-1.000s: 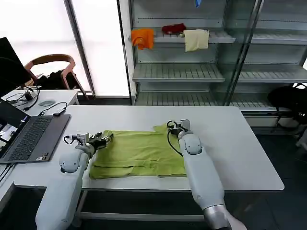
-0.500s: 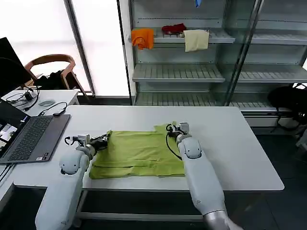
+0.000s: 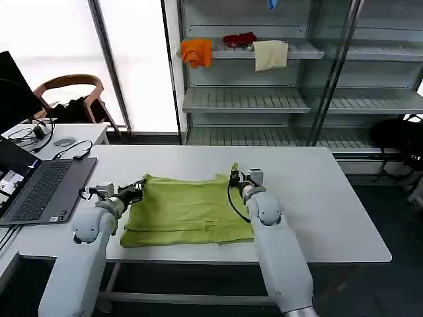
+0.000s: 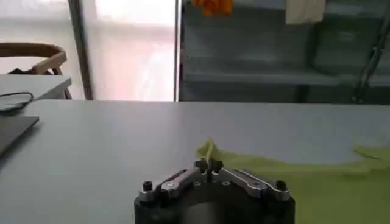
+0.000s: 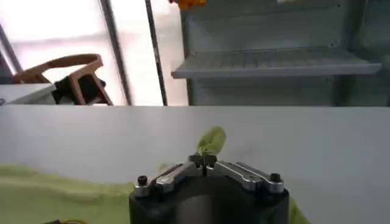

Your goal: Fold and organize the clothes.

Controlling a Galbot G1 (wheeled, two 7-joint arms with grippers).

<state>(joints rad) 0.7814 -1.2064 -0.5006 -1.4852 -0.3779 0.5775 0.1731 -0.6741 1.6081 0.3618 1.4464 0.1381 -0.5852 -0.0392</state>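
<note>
The clothes are one lime-green T-shirt (image 3: 185, 210), lying partly folded in the middle of the white table (image 3: 317, 198). My left gripper (image 3: 137, 189) is shut on the shirt's far left corner. In the left wrist view the gripper (image 4: 208, 165) pinches a small peak of green fabric (image 4: 208, 149), and the shirt (image 4: 304, 179) spreads away beside it. My right gripper (image 3: 237, 177) is shut on the far right corner. In the right wrist view that gripper (image 5: 203, 161) holds a green tuft (image 5: 212, 140) that stands up above the fingertips.
An open laptop (image 3: 43, 191) sits at the table's left end, close to my left arm. Behind the table stands a metal shelf unit (image 3: 244, 99) with an orange cloth (image 3: 197, 51), a red cloth (image 3: 239, 39) and a cream cloth (image 3: 271, 55). Bare tabletop lies right of the shirt.
My left gripper has shifted left and my right gripper slightly farther away, each keeping its corner. The shirt's far edge is drawn out wider and straighter.
</note>
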